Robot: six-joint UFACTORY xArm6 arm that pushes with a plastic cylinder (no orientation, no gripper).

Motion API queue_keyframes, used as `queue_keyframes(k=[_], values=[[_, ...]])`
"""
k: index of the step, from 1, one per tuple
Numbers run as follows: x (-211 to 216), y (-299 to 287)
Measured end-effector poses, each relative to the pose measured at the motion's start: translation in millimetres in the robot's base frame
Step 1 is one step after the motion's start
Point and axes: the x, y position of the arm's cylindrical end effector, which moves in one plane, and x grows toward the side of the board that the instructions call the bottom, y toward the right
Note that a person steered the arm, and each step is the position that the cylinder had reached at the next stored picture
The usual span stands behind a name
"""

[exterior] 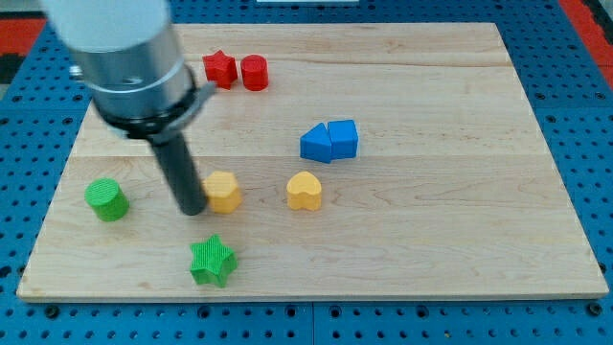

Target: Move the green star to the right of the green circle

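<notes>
The green star [212, 260] lies near the view's bottom edge of the wooden board, left of centre. The green circle [106, 198] stands at the view's left, up and to the left of the star. My tip [192, 208] is between them, above the star and right of the circle, with its right side against or very close to a yellow block [223, 191]. The tip does not touch the star or the circle.
A yellow heart [305, 190] lies right of the yellow block. A blue triangle-like block [315, 143] and a blue cube [343, 138] touch at centre. A red star [219, 69] and a red cylinder [254, 73] sit near the top edge. The board [460, 220] ends in blue pegboard.
</notes>
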Motion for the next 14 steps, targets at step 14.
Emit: queue_keyframes(k=[14], values=[[7.9, -49.2]])
